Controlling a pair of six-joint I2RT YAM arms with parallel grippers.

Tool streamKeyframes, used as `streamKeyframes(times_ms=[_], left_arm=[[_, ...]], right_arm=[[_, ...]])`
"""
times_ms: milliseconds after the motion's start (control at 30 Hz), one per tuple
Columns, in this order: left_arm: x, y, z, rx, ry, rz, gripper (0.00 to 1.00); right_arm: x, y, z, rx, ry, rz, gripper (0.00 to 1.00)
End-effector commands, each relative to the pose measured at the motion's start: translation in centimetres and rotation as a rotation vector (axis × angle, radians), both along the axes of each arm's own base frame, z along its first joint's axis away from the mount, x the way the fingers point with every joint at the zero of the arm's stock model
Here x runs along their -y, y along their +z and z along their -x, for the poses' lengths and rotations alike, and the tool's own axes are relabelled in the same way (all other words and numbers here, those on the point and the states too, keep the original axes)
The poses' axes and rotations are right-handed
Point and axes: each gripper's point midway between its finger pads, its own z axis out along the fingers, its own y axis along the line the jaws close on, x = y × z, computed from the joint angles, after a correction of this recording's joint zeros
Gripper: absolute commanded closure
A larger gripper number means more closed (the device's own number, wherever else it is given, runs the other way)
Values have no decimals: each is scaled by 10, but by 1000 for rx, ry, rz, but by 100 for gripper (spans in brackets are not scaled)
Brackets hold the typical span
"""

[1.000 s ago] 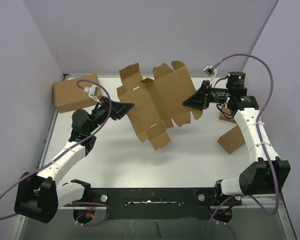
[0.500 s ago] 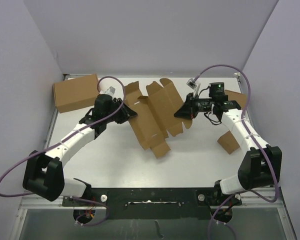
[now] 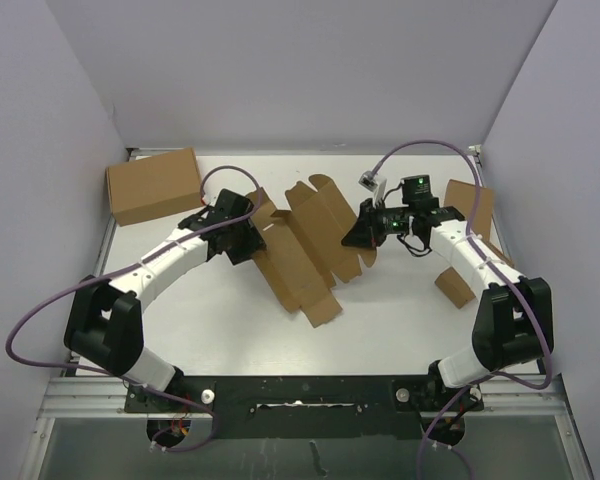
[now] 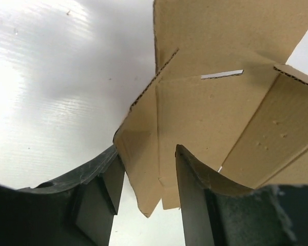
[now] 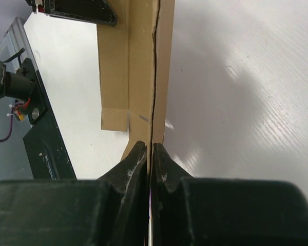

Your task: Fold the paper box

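Left arm runs low from its base toward the large closed brown cardboard carton, forearm slanting inward, wrist stopping just right of the carton. Left gripper: jaws apart, with a corner flap of the paper box, a flat die-cut sheet of plain brown cardboard, lying between the two black fingers. Whether they press on it, cannot tell. Right arm rises from its base, bends at the elbow and points its wrist back toward the carton. Right gripper: jaws closed together on the sheet's edge farthest from the carton, seen edge-on in the right wrist view. Sheet sits right of the carton, near but apart from it, spanning between both grippers over the white table. It is unfolded, with many flaps and tabs, scored creases and one narrow slot visible in the left wrist view. Its long axis runs diagonally.
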Motion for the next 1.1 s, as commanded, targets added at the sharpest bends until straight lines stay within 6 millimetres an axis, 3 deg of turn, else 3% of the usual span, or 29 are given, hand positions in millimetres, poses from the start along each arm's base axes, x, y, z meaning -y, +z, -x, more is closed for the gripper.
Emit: streamKeyframes(times_ms=[0,200,400,733,933,1067], left_arm=[[3,11,-8,15,33,-23,58],[11,17,-9,80,-36,16,61],[23,-6,-9,26,-59,44,76],[42,-32,-16,-26,-102,64,76],[35,-16,-15,25,-133,38,68],[16,2,-13,107,-144,-6,50]], right_arm=[[-8,-1,-7,74,26,-6,100],[-5,-19,-4,64,31,-11,100],[-13,-17,2,42,76,-44,100],[-18,-19,9,19,106,-78,100],[-7,-27,2,26,80,-21,100],[7,-34,-4,33,60,23,100]])
